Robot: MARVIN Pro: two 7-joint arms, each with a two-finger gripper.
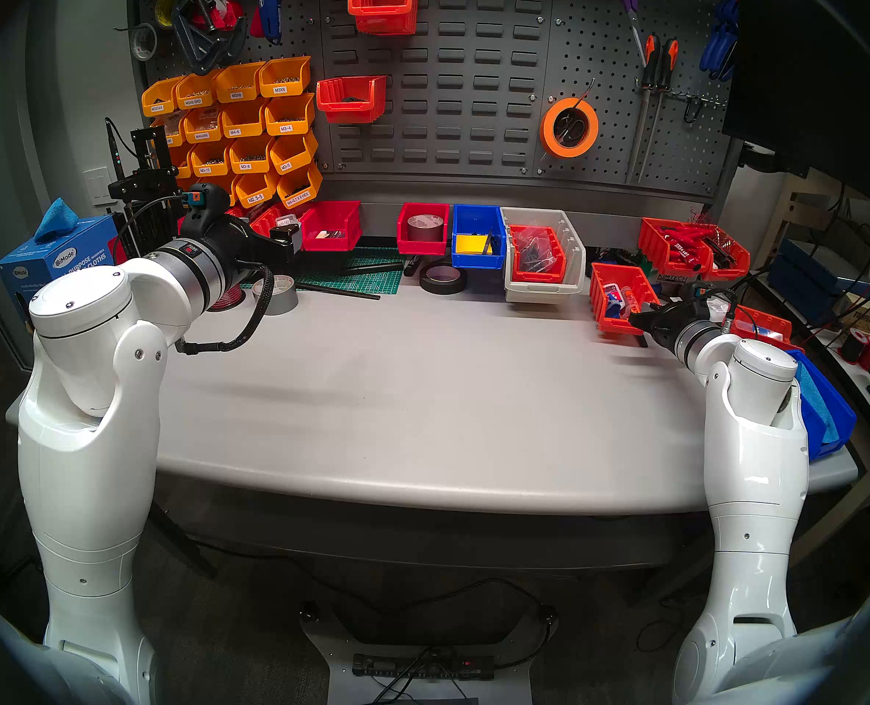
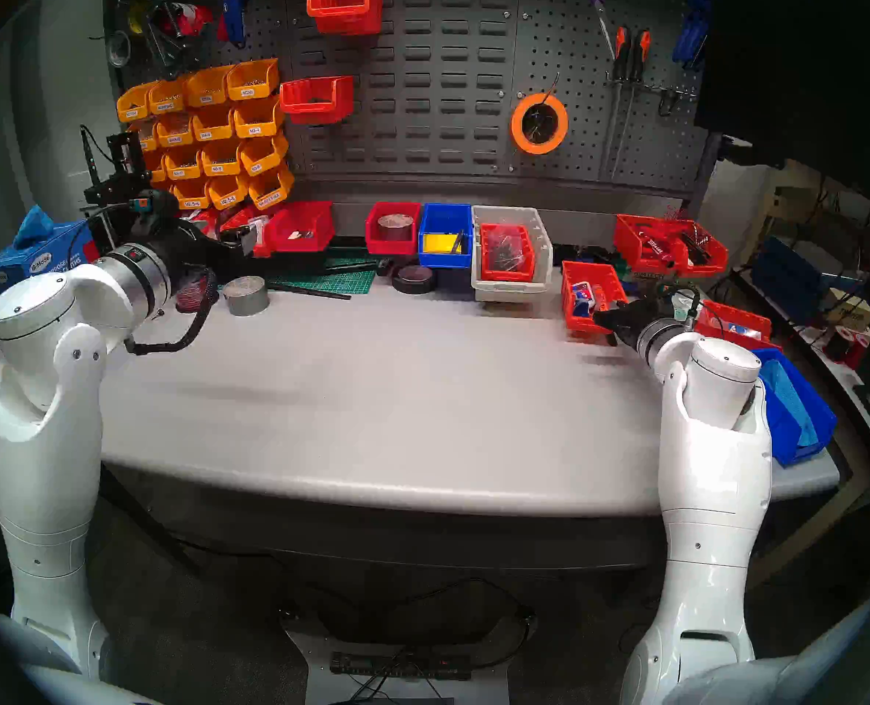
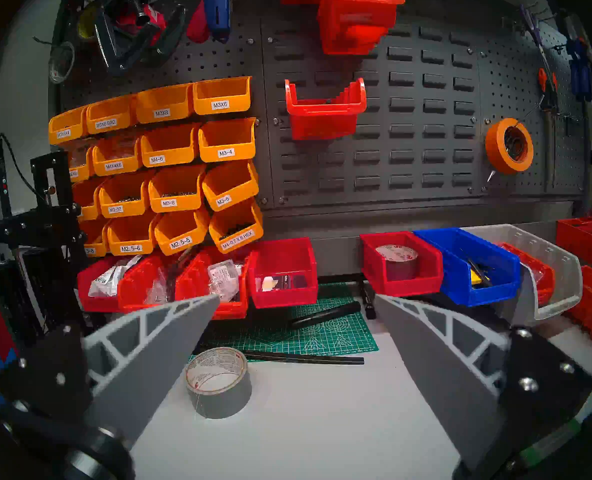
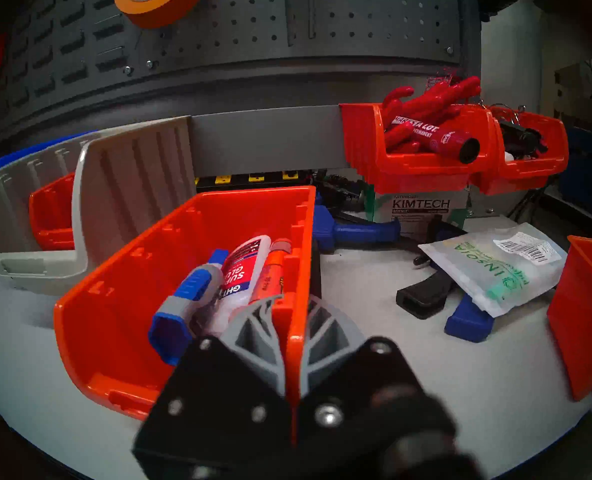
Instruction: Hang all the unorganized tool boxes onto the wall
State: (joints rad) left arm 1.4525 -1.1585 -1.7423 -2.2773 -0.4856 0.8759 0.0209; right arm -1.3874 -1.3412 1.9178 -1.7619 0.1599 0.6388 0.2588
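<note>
My right gripper (image 4: 294,301) is shut on the right side wall of an orange-red bin (image 4: 121,295) that holds glue bottles. The bin is tilted at the table's right (image 1: 621,297); I cannot tell whether it touches the table. My left gripper (image 3: 297,296) is open and empty, raised at the back left (image 1: 290,236), facing the wall. The dark grey louvred wall panel (image 1: 448,78) carries three orange-red bins, two at the top (image 1: 382,9) and one lower (image 1: 351,98). Two bright red bins (image 1: 331,226) (image 1: 423,228) hang on the rail under the panel.
Yellow-orange labelled bins (image 1: 234,129) fill the left pegboard. A blue bin (image 1: 476,236), a grey bin holding an orange-red one (image 1: 545,281), tape rolls (image 1: 276,294) (image 1: 442,277) and a green mat (image 1: 362,276) line the back. More orange-red bins (image 1: 677,246) are at the back right.
</note>
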